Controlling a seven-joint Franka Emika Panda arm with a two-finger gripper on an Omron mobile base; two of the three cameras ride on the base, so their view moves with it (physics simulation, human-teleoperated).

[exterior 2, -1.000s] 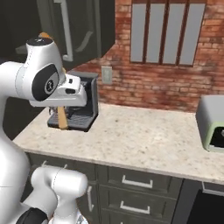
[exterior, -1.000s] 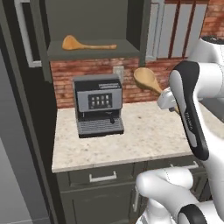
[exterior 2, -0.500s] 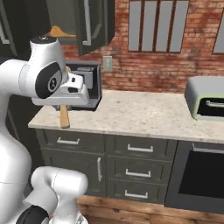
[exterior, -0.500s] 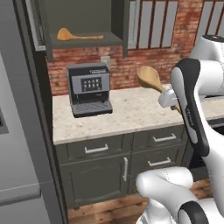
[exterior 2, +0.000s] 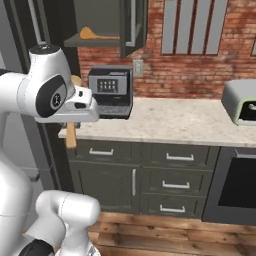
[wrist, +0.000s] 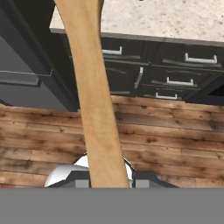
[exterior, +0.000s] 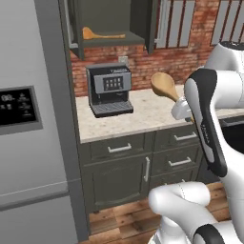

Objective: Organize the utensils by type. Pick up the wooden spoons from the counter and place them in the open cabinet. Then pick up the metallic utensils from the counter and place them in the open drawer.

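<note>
One wooden spoon (exterior: 97, 35) on cabinet shelf (exterior: 112, 42) above coffee machine (exterior: 110, 89); machine on bench (exterior: 143, 114), fridge (exterior: 33, 124) left; toaster oven (exterior 2: 241, 101) far right.

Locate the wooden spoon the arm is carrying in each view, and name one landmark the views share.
Left base view: held wooden spoon, right of centre, bowl up.
Right base view: its handle hangs below the hand, left.
Hand view: handle runs up the middle.
Shared landmark: counter.

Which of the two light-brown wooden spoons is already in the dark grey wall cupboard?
The light-brown wooden spoon lying on the dark grey wall cupboard's shelf. The other wooden spoon is held in the pincer, above the counter's front edge.
</note>
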